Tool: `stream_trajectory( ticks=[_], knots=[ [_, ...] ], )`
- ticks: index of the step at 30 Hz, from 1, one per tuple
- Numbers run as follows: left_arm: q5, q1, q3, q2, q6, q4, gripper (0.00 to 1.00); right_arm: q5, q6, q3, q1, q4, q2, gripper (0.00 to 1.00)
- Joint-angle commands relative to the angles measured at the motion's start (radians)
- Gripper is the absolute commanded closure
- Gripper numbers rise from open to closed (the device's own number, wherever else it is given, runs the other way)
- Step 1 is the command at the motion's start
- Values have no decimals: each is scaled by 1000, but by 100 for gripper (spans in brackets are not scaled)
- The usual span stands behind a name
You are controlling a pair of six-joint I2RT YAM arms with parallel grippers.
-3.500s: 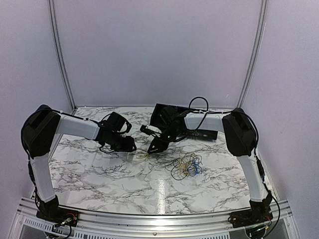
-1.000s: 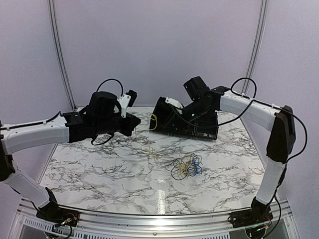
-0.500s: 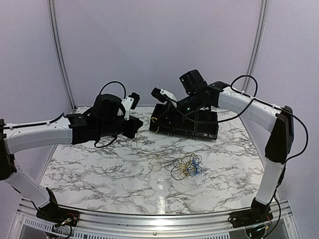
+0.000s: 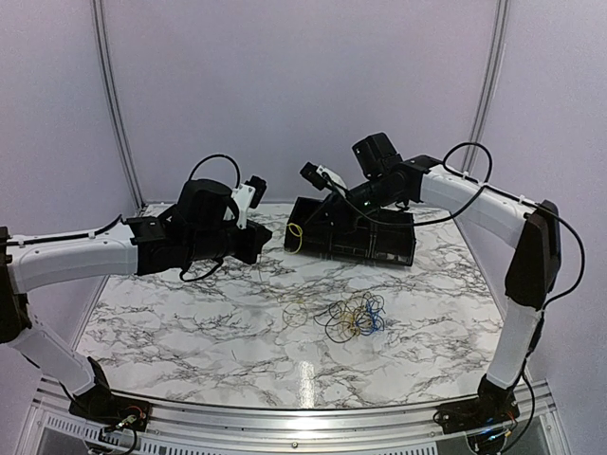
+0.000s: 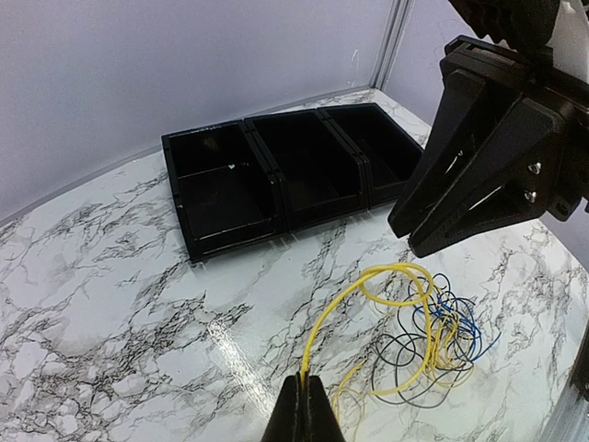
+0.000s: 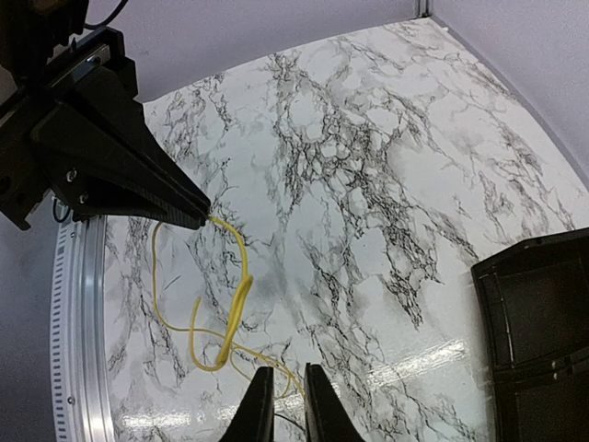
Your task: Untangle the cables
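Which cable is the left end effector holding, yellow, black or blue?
The yellow cable, pinched in the left end effector; the black cable and blue cable lie heaped on the table.

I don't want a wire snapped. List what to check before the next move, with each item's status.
1. Left gripper clamped on the yellow cable: ok.
2. Right gripper closed on that cable: not ok, a gap shows between its jaws.
3. Yellow cable free of the blue cable and black cable: cannot tell.
4. Grippers apart from each other: ok.
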Motion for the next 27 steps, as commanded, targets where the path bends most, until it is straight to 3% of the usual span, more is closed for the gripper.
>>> stream_trajectory(
  ticks=[1, 4, 9, 13, 27],
  knots=[
    [-6, -7, 13, 4, 13, 19, 100, -46, 8, -1, -2, 20, -28, 86],
    [-9, -9, 14, 4, 11, 20, 100, -53, 4, 1, 5, 16, -24, 82],
    [-14, -14, 17, 8, 15, 20, 100, -163, 3, 7, 4, -7, -26, 64],
    [-14, -17, 20, 8, 20, 20, 100, -189, 18, -5, 9, -9, -25, 59],
    [-16, -21, 5, -4, 20, 54, 100, -148, 39, -8, 10, 8, -1, 83]
  ],
)
